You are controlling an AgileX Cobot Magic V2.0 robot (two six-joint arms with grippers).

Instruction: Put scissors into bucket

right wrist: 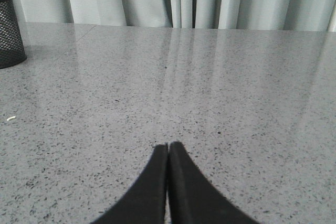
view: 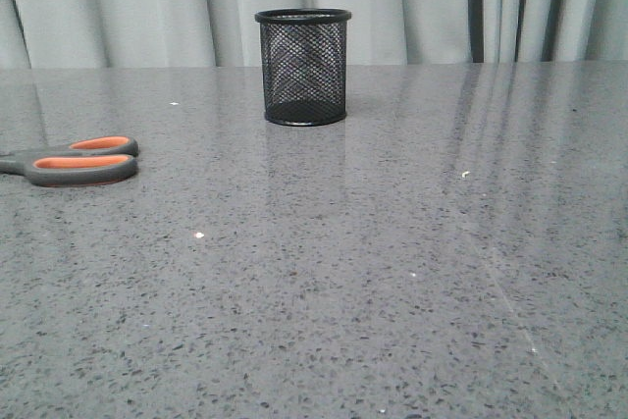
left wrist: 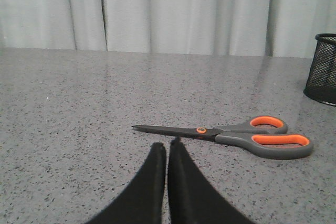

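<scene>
The scissors (view: 74, 161) lie flat on the grey table at the far left, grey handles lined orange toward the middle, blades running off the frame's left edge. In the left wrist view the whole scissors (left wrist: 231, 136) lie just beyond my left gripper (left wrist: 167, 144), which is shut and empty, its tips close to the blades. The bucket (view: 303, 67), a black mesh cup, stands upright at the back centre. It also shows in the left wrist view (left wrist: 323, 69) and the right wrist view (right wrist: 9, 30). My right gripper (right wrist: 168, 146) is shut and empty over bare table.
The grey speckled table (view: 392, 272) runs back to a pale curtain (view: 422, 2). A few small white crumbs (view: 199, 235) lie on the surface. Neither arm shows in the front view.
</scene>
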